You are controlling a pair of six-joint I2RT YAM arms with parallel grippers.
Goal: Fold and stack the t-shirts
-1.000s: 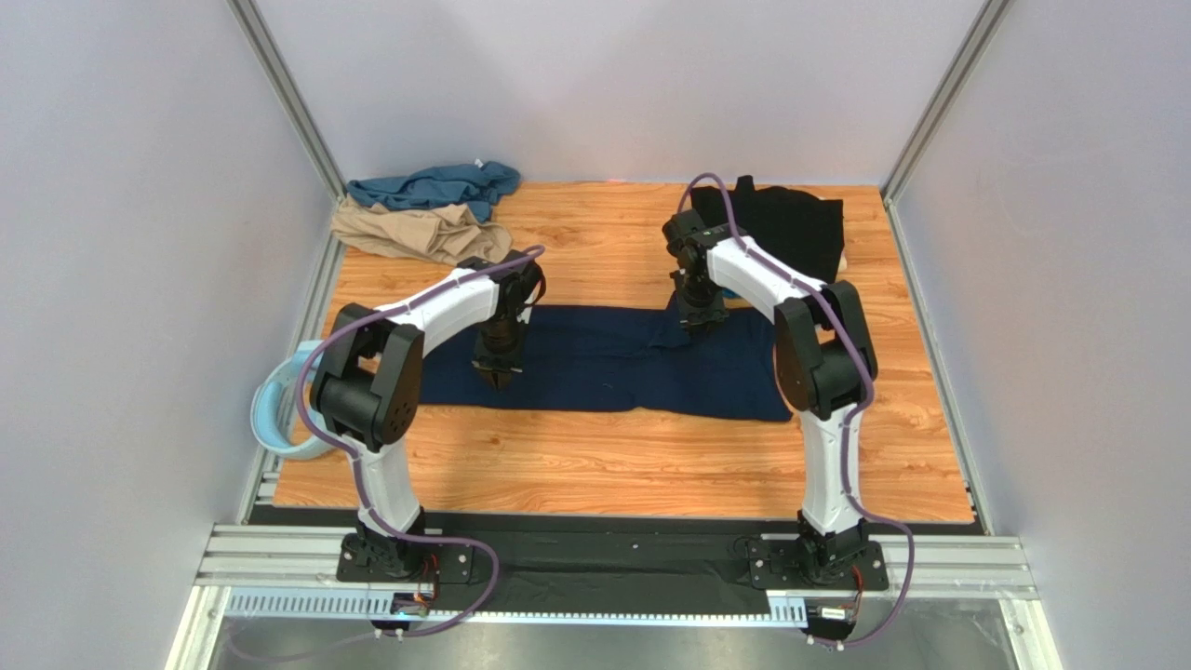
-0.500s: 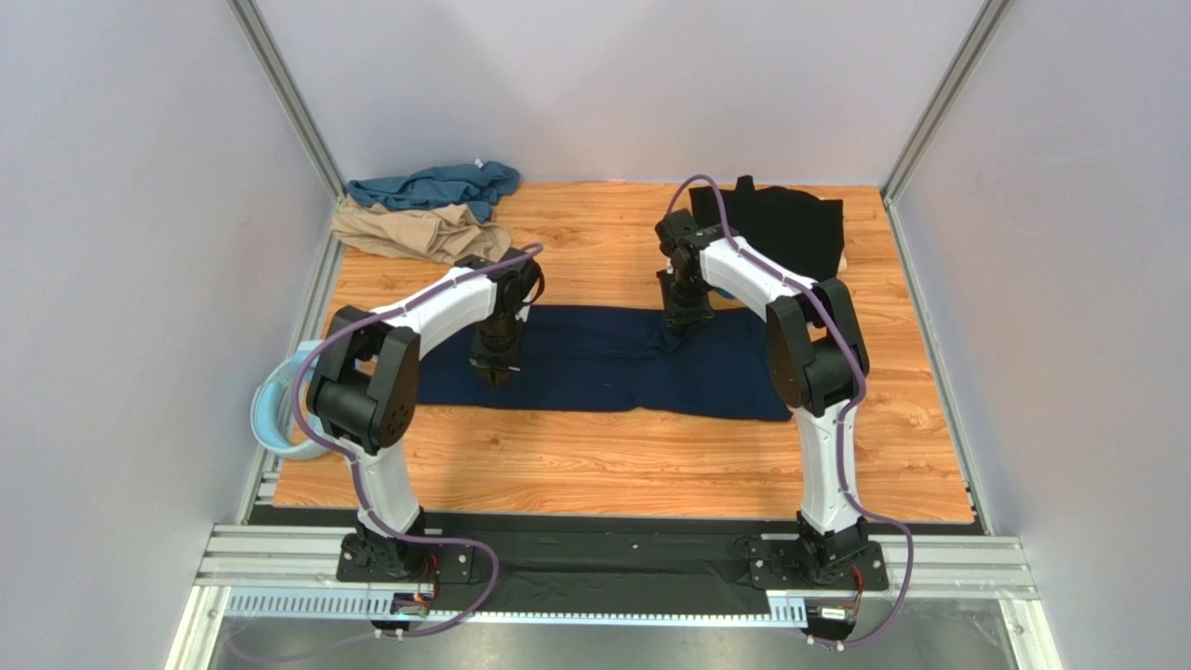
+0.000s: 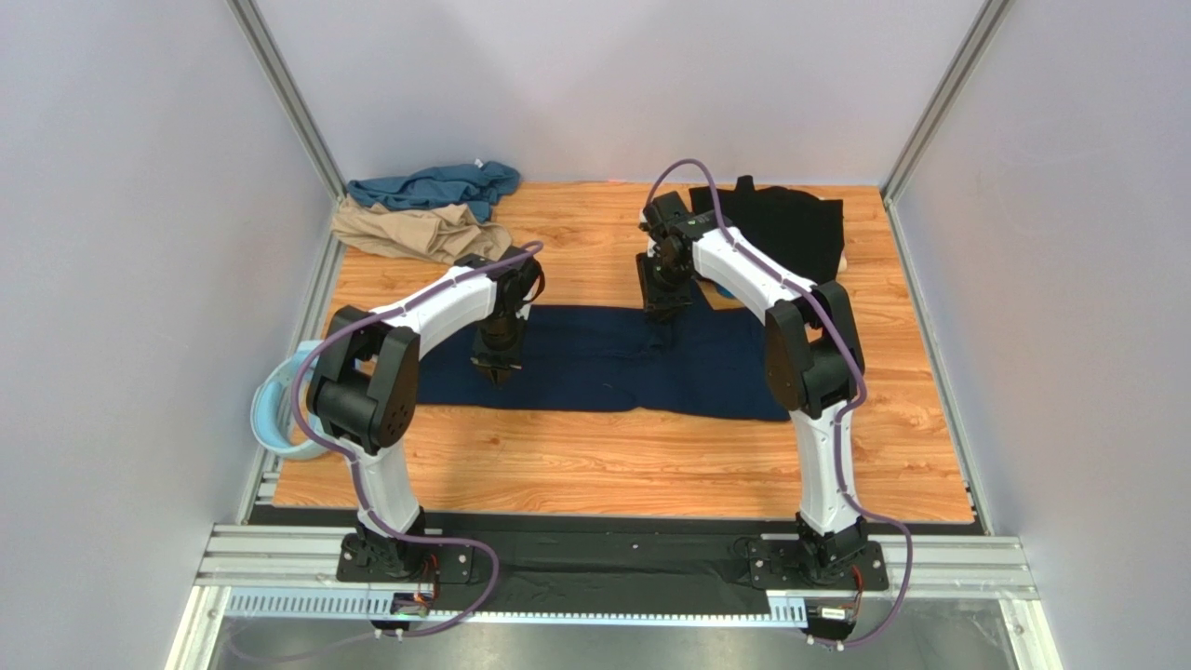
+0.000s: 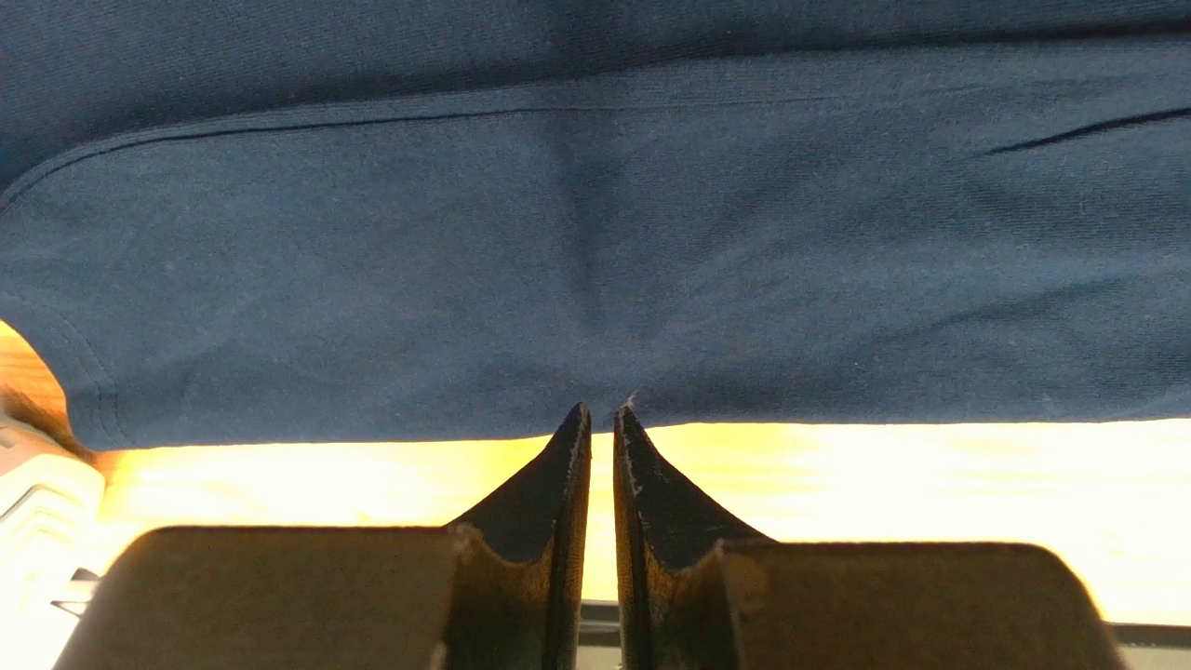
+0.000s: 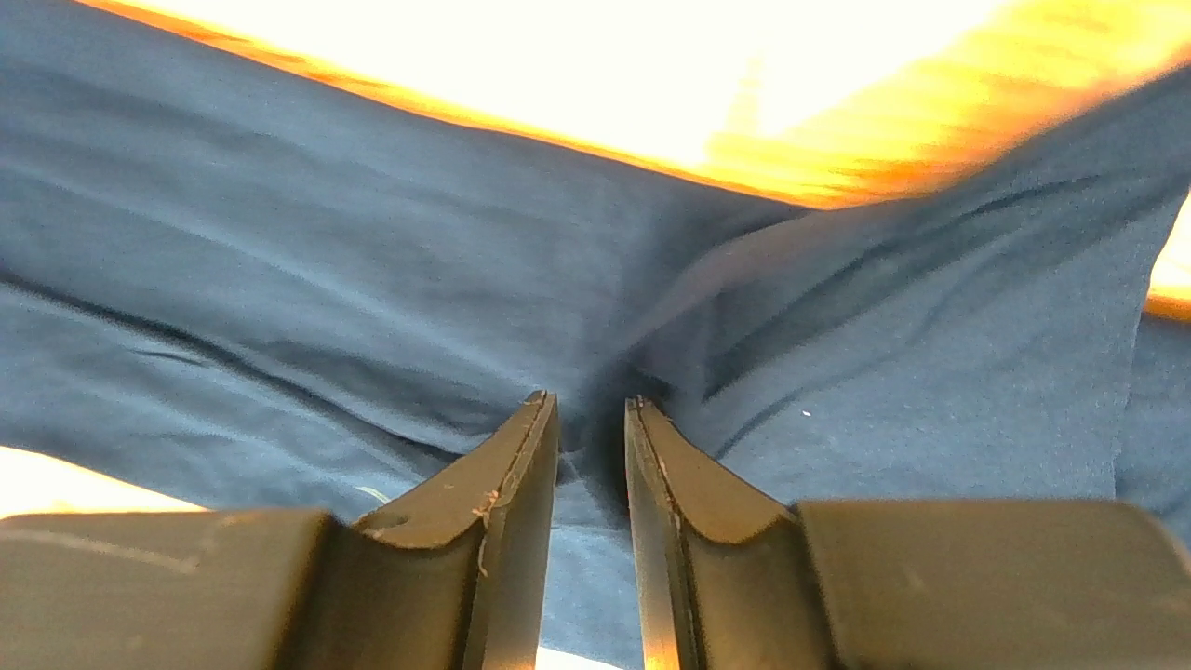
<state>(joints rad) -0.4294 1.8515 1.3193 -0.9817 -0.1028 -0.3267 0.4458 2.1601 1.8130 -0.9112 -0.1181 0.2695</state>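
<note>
The dark navy t-shirt (image 3: 601, 363) lies spread across the middle of the wooden table (image 3: 615, 447). My left gripper (image 3: 494, 366) stands over its left part, with the jaws almost closed, holding nothing. My right gripper (image 3: 661, 310) is at the shirt's far edge, jaws part open over a bunched fold of navy cloth (image 5: 593, 419), with creases running out from it. The black t-shirt (image 3: 786, 228) lies at the back right. The teal t-shirt (image 3: 436, 184) and the tan t-shirt (image 3: 413, 231) lie crumpled at the back left.
A pale blue plastic ring (image 3: 276, 408) hangs off the table's left edge beside the left arm. Grey walls and metal rails close in the table at the left, right and back. Bare wood lies in front of the navy shirt.
My right gripper has moved back and to the left, drawing the navy shirt's far edge with it. My left gripper has stayed in place.
</note>
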